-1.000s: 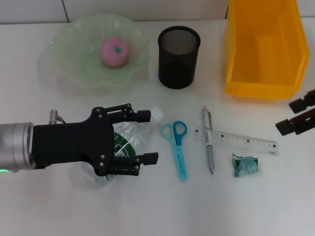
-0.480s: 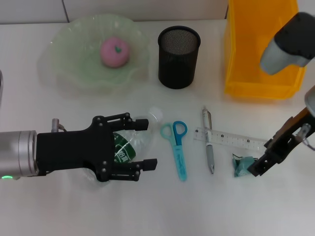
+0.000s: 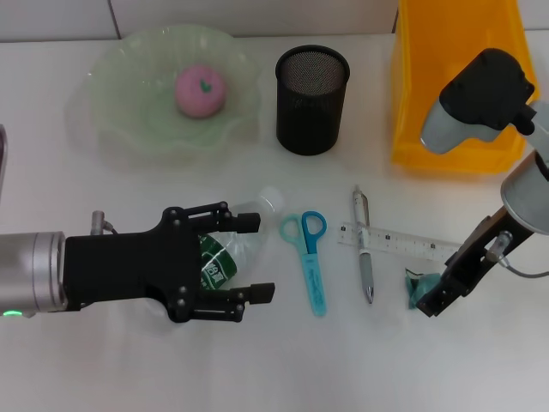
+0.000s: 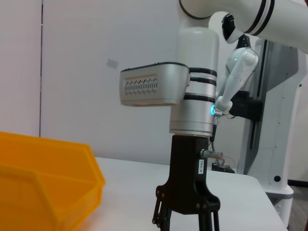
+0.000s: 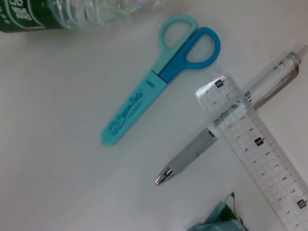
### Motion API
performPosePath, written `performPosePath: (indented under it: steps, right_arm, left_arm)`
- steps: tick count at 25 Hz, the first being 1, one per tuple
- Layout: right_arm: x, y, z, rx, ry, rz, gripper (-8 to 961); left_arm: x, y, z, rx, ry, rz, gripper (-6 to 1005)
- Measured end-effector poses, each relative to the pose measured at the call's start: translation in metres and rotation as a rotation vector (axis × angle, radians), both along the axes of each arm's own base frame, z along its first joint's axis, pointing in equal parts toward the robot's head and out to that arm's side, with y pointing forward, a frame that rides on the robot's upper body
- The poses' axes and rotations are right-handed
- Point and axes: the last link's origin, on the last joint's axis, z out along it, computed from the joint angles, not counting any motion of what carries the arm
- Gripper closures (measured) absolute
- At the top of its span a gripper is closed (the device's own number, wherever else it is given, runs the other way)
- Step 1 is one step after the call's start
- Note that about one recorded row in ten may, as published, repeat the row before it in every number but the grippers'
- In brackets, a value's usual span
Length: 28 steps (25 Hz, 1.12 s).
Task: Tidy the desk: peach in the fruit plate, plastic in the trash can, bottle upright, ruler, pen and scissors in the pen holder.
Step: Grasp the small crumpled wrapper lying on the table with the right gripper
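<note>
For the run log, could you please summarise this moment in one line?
left end effector: open above bottle | right end effector: over plastic | peach: in fruit plate

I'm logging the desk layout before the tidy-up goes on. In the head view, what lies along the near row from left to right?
Left tool above the bottle → scissors → pen → plastic wrapper with the right tool at it.

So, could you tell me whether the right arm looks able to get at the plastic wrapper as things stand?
Probably yes. The right gripper hangs right at the green plastic wrapper, which lies in the open near the ruler's end. Nothing covers it except the gripper.
</note>
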Motion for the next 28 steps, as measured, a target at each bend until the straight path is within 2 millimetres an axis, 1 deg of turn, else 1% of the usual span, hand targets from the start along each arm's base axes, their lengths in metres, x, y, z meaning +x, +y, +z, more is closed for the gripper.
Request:
performPosePath:
  steps: [9, 21, 28]
  right_arm:
    - [0.001, 0.000, -0.006, -0.009, 0.002, -0.001, 190]
    - [0.002, -0.001, -0.009, -0.015, 0.002, 0.001, 224]
    - [0.005, -0.001, -0.014, -0.040, 0.024, -0.022, 243]
  left_arm:
    - [-0.003, -0.005, 0.000, -0.006, -0.006, 0.002, 171]
    - [-0.001, -0.004, 0.001, -0.005, -0.006, -0.006, 171]
    - [-0.001, -0.004, 0.001, -0.009, -0.009, -0.007, 172]
